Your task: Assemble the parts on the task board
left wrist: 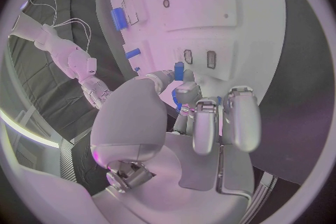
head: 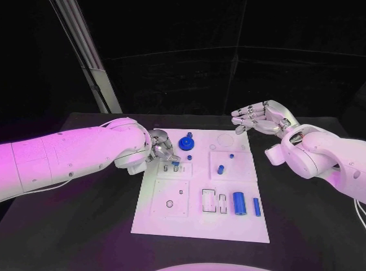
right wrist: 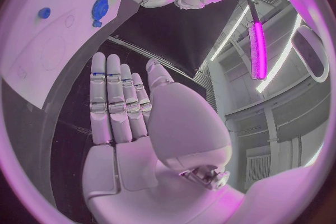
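The white task board [head: 171, 217] lies in the middle of the black table. My left hand [head: 162, 149] is at the board's left edge and pinches a small blue part [head: 175, 164] just over the board; in the left wrist view that part [left wrist: 179, 71] sits between the thumb and fingers [left wrist: 208, 120]. A round blue gear-like part [head: 188, 142] stands right beside that hand. My right hand [head: 260, 119] hovers over the board's far right corner with its fingers apart and nothing in it; in its wrist view the fingers [right wrist: 115, 98] lie flat and straight.
A blue peg [head: 221, 169] stands mid-board. A thick blue cylinder [head: 239, 204] and a slim blue pin [head: 256, 207] lie near the front right. Rectangular slots [head: 208, 200] sit left of them. Bare black table [head: 85, 226] flanks the board.
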You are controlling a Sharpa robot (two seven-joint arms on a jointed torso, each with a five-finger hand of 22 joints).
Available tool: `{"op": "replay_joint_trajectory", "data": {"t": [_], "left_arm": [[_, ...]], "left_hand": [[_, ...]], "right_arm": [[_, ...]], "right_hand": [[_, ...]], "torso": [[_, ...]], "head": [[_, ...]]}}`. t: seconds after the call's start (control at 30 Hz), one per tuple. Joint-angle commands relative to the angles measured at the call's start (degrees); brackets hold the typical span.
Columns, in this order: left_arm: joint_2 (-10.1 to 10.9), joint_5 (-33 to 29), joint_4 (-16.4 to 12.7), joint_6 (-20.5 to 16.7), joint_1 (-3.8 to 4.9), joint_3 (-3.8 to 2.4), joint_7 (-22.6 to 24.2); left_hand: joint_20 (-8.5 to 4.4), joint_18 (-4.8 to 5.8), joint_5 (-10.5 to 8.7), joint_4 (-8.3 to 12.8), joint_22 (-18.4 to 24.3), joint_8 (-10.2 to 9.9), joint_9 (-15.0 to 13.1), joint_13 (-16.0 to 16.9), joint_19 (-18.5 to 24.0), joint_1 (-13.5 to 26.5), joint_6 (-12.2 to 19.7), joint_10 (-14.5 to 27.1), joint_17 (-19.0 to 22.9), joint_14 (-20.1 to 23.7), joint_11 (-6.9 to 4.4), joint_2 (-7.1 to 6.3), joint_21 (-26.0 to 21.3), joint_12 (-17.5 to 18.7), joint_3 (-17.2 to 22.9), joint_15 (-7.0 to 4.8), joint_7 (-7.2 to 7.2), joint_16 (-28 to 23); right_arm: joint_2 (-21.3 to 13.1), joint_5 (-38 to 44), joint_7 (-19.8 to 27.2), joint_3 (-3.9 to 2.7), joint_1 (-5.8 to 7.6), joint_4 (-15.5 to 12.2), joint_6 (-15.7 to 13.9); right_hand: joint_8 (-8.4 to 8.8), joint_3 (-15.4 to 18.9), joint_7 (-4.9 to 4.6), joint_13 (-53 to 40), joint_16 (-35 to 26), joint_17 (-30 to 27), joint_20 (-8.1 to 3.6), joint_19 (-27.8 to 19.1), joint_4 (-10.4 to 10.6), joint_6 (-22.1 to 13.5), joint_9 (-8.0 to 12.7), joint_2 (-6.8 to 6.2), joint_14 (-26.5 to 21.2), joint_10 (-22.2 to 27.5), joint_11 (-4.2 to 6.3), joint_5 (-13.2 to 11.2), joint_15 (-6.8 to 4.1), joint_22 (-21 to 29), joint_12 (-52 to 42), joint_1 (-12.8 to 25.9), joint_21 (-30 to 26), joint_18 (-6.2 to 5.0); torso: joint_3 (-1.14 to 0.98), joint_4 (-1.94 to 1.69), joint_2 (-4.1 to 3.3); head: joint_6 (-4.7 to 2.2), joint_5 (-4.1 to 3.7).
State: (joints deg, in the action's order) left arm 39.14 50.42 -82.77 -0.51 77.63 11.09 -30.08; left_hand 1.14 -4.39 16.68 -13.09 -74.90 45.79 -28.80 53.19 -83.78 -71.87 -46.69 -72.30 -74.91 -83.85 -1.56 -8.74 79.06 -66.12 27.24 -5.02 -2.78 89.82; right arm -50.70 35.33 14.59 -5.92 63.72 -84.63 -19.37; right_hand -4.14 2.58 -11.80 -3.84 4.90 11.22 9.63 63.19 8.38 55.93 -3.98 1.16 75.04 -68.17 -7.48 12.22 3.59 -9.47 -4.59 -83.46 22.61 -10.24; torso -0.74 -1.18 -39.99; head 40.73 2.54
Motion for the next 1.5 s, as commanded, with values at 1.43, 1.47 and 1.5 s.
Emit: {"op": "replay_joint_trajectory", "data": {"t": [1.43,1.47,1.5], "left_arm": [[-1.11,1.67,1.17,6.05,-0.35,0.28,-2.36],[-1.12,1.67,1.15,6.17,-0.35,0.28,-2.35],[-1.14,1.67,1.13,6.28,-0.35,0.28,-2.34]], "left_hand": [[0.06,1.03,0.24,10.24,-0.13,0.42,-0.12,0.35,-0.93,0.98,-0.54,-0.86,-15.09,-6.15,-0.01,-0.13,0.22,-0.50,11.13,-0.01,0.06,0.18],[0.06,1.03,0.23,10.22,-0.14,0.44,-0.12,0.38,-0.93,1.13,-0.56,-0.90,-15.09,-6.15,-0.03,-0.17,0.22,-0.53,11.14,-0.01,0.09,0.18],[0.06,1.03,0.23,10.21,-0.16,0.45,-0.13,0.41,-0.93,1.19,-0.57,-0.93,-15.09,-6.15,-0.03,-0.20,0.23,-0.55,11.14,-0.01,0.11,0.18]], "right_arm": [[0.64,0.00,0.92,-0.04,0.09,0.14,0.38],[0.64,0.00,0.92,-0.04,0.09,0.17,0.38],[0.64,0.00,0.92,-0.04,0.09,0.19,0.39]], "right_hand": [[0.32,0.00,0.03,0.15,-0.65,-0.31,0.18,0.52,-0.44,-0.56,0.07,0.37,-0.16,0.66,-0.15,1.15,0.46,0.38,0.33,0.00,-0.75,-0.22],[0.32,0.00,0.03,0.15,-0.66,-0.31,0.18,0.53,-0.45,-0.57,0.07,0.37,-0.15,0.67,-0.15,1.19,0.46,0.38,0.33,0.00,-0.76,-0.22],[0.32,0.00,0.03,0.15,-0.66,-0.31,0.18,0.53,-0.45,-0.57,0.07,0.37,-0.15,0.67,-0.15,1.19,0.46,0.38,0.33,0.00,-0.76,-0.22]], "torso": [[-0.01,-0.02,-0.08],[-0.01,-0.03,-0.09],[-0.02,-0.03,-0.11]], "head": [[0.39,0.07],[0.40,0.07],[0.42,0.09]]}}
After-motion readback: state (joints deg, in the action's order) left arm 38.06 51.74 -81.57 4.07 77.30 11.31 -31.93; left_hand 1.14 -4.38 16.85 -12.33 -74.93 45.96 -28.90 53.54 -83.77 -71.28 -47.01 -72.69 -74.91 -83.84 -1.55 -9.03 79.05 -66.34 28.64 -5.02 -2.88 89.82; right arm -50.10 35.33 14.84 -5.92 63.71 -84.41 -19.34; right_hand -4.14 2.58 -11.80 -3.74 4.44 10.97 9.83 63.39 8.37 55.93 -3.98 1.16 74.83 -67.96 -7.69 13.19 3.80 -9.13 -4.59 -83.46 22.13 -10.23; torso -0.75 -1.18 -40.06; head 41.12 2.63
